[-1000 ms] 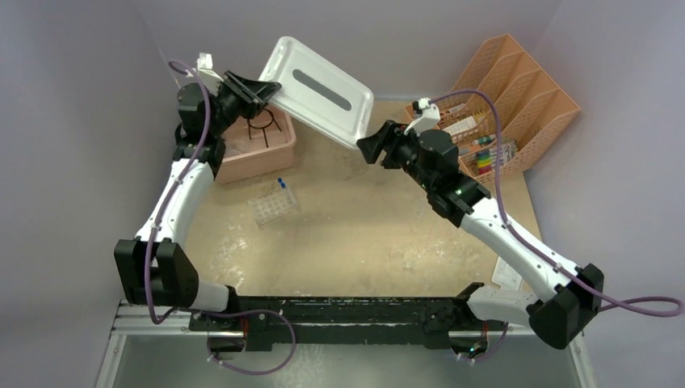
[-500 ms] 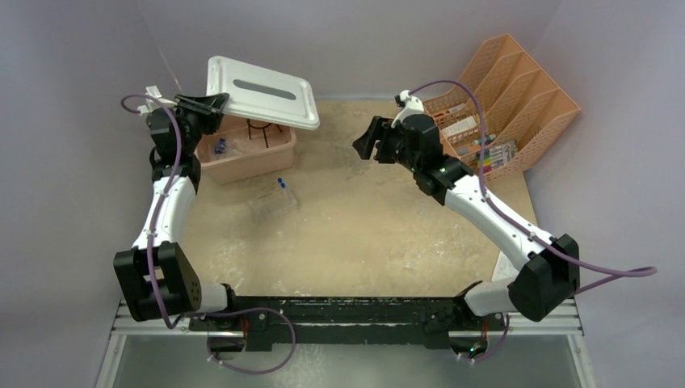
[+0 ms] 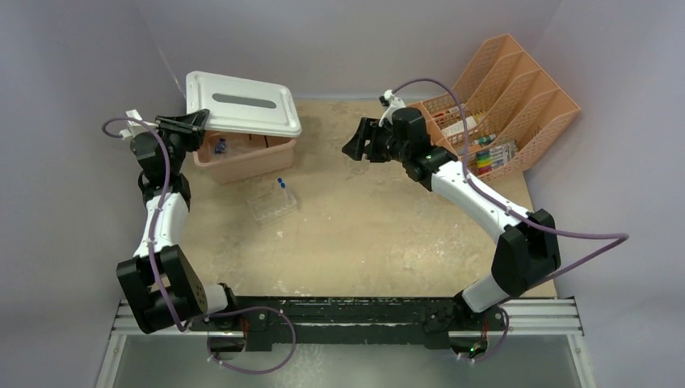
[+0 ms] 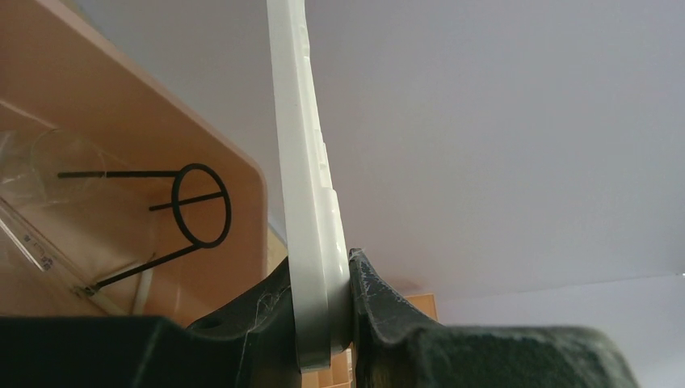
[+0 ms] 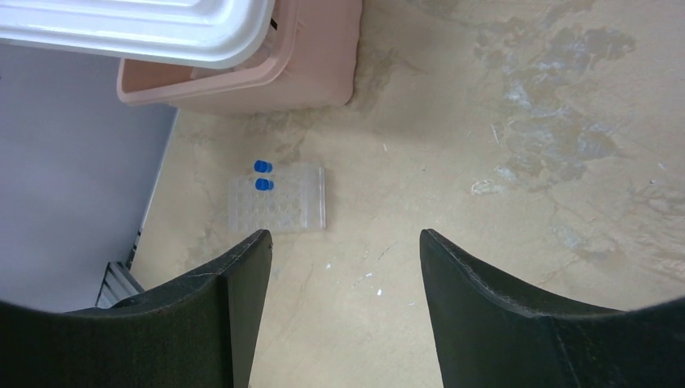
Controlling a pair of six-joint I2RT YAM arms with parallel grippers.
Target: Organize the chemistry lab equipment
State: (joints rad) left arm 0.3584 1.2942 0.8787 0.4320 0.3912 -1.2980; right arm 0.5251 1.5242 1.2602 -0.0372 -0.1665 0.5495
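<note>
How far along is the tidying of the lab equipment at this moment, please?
Done: the black wire ring stand already lies in the pink bin. In hand: the left gripper clamps the white lid by its edge over the bin, not yet seated. Left: the clear tube rack with its blue-capped vials sits out on the table, and the right gripper hangs open and empty.
</note>
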